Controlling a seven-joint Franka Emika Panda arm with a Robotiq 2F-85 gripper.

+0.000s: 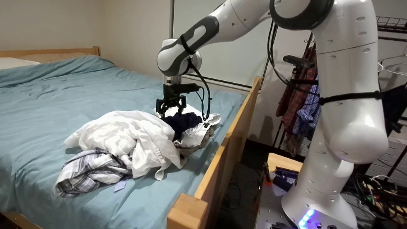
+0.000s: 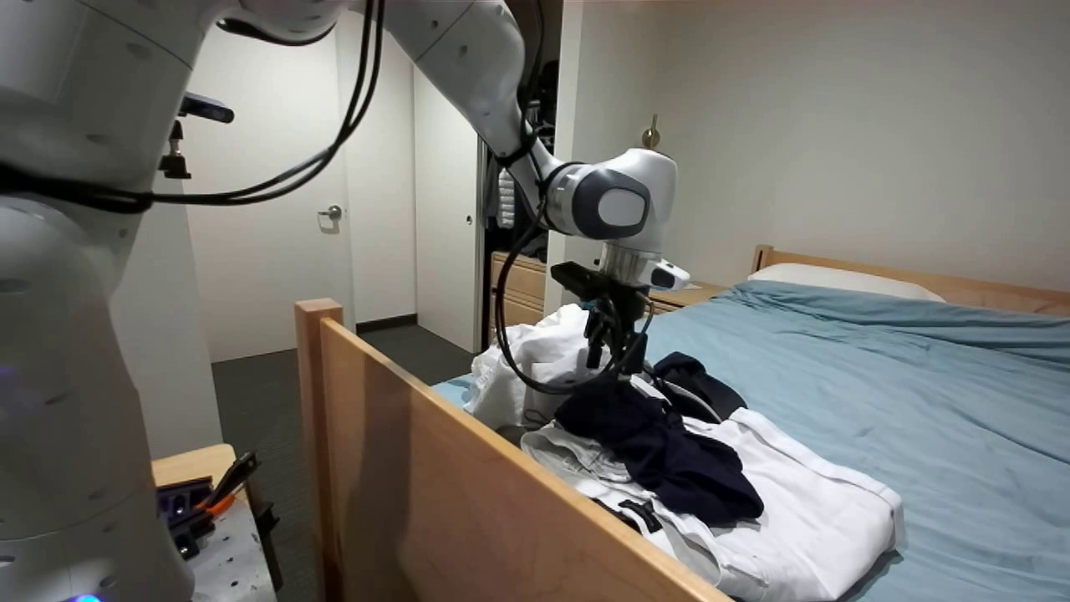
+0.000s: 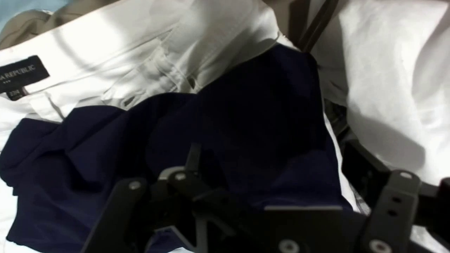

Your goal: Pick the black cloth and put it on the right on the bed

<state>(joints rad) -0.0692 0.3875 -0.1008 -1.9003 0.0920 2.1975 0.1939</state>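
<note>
At the foot of the bed (image 1: 63, 95), a dark navy cloth (image 2: 660, 451) lies rumpled across a folded white garment (image 2: 819, 510), one end beneath the gripper (image 1: 171, 114), whose fingers stand apart; contact with the fabric cannot be made out. Just beside is a heaped white cloth (image 1: 124, 130), a plaid garment (image 1: 92, 171) touching it.

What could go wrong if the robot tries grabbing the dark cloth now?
The open gripper might pinch the white garment under the dark cloth and drag both. One finger is close to the bunched white cloth, so that might get caught too. The low-hanging cable could snag.
</note>
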